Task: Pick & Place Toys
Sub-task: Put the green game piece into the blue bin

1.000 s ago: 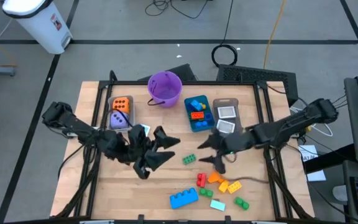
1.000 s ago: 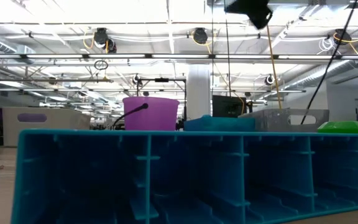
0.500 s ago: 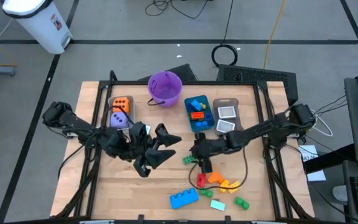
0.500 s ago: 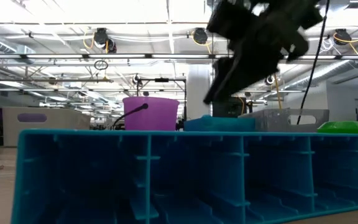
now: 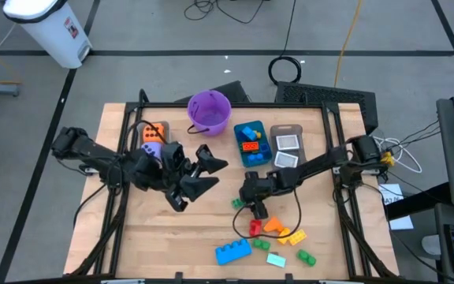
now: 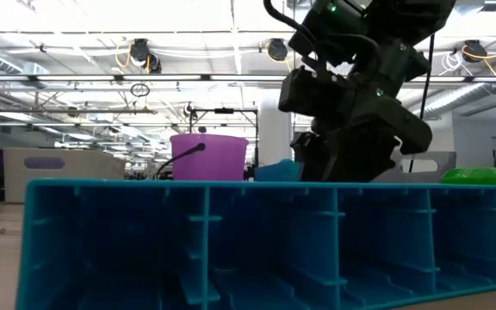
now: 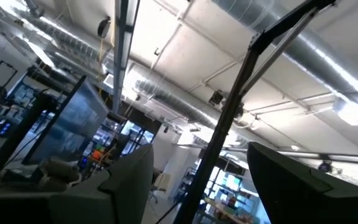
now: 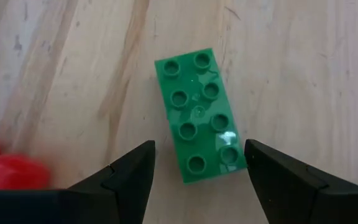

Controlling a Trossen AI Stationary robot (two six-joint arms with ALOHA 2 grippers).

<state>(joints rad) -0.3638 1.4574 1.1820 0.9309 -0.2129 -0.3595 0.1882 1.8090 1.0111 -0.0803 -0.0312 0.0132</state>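
Beside the green brick (image 8: 201, 117), a red brick (image 8: 8, 171), right gripper (image 8: 199, 167) open above.

The high view looked straight down on the whole table (image 5: 172, 244). The low view sat at table height, close behind a blue brick (image 6: 257, 245), facing the room. The left wrist view pointed up at the ceiling. The right wrist view looked closely down on a green brick (image 8: 201, 115), shared with the high view (image 5: 239, 203).
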